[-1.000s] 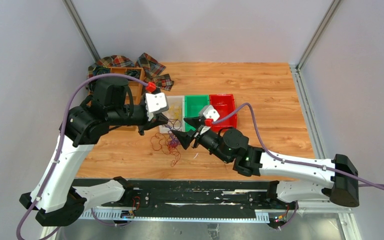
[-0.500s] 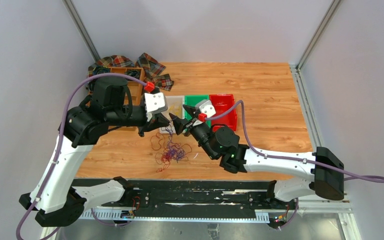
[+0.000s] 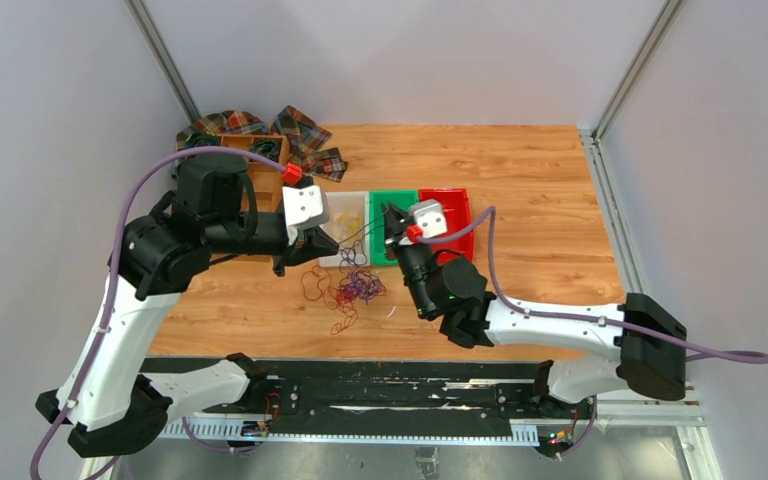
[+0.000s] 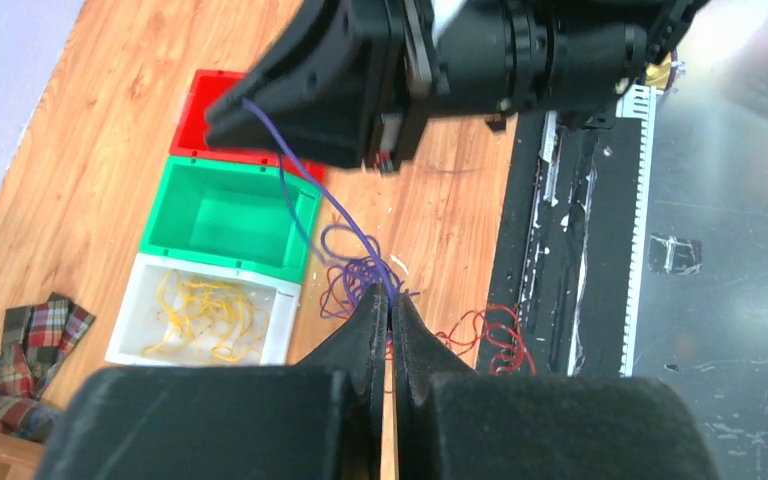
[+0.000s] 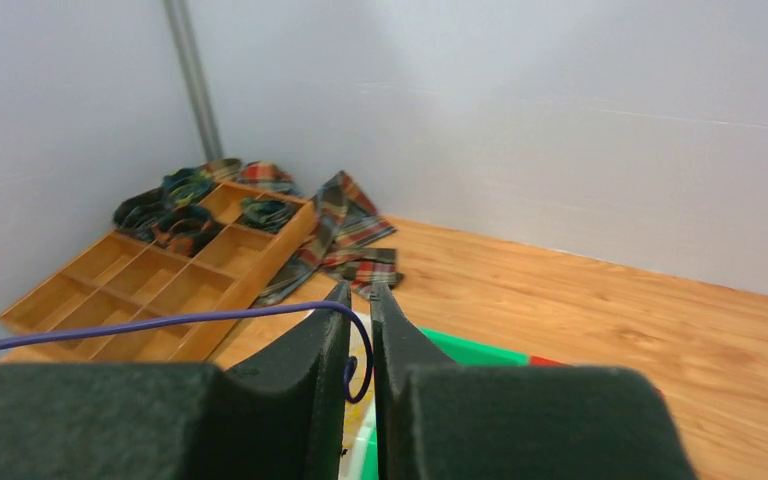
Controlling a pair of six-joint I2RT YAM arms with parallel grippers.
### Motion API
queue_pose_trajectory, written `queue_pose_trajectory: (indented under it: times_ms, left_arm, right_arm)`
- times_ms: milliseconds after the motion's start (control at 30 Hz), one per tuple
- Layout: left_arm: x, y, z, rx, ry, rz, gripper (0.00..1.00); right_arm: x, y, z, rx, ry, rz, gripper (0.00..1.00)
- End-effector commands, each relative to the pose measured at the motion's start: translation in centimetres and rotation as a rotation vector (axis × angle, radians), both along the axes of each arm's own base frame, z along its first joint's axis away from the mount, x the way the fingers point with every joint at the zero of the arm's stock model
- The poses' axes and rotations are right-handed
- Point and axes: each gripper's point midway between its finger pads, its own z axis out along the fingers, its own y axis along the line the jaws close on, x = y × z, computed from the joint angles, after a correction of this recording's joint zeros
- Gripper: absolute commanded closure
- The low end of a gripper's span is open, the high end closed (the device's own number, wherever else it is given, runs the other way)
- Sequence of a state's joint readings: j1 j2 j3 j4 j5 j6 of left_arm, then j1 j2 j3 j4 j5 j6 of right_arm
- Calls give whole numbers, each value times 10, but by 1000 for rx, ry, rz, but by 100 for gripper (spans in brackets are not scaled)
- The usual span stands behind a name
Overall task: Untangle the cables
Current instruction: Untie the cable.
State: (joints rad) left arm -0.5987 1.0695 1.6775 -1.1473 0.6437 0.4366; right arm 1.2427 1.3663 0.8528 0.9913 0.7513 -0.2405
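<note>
The cables (image 3: 353, 290) lie as a loose clump of purple and dark red loops on the wooden table, in front of the bins. The left wrist view shows the purple loops (image 4: 352, 278) and red loops (image 4: 488, 335). My left gripper (image 3: 322, 243) (image 4: 391, 300) hovers above the clump, shut on a purple cable at its fingertips. That purple cable (image 4: 300, 190) runs taut up to my right gripper (image 3: 388, 211). In the right wrist view its end curls between the nearly closed jaws of the right gripper (image 5: 360, 292), which is shut on it.
A white bin (image 3: 345, 205) holding yellow wires (image 4: 205, 310), a green bin (image 3: 392, 200) and a red bin (image 3: 455, 205) stand in a row behind the clump. A wooden compartment tray (image 3: 260, 160) and plaid cloths (image 3: 300, 130) fill the far left corner. A black rail (image 3: 410, 395) edges the near side.
My right gripper moved back and to the right, away from the left gripper, and closed on the purple cable. The clump was pulled slightly right. The left gripper stayed shut.
</note>
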Motion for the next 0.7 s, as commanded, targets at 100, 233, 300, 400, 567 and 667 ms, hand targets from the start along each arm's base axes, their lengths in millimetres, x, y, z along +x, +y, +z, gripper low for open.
queue_pose_trajectory:
  times_ms: [100,233,300,400,567,667]
  left_arm:
    - [-9,3,18,-31,-53,-21,100]
    - [-7,2,22,-36,-61,-21,100]
    - [-5,2,24,-35,-69,-19,100]
    - [-1,2,27,-31,-82,-10,100]
    - [9,0,31,-19,-104,7,100]
    - [13,0,38,-22,-132,15,100]
  right_arm:
    - [16,-74,9,41,18,-193,88]
    - [15,-84,3,34,37,-180,72]
    - [11,-77,2,28,44,-118,62]
    - [-4,-52,-1,55,87,62,51]
    - [-64,1,8,78,104,533,32]
    - [-98,16,8,68,146,743,30]
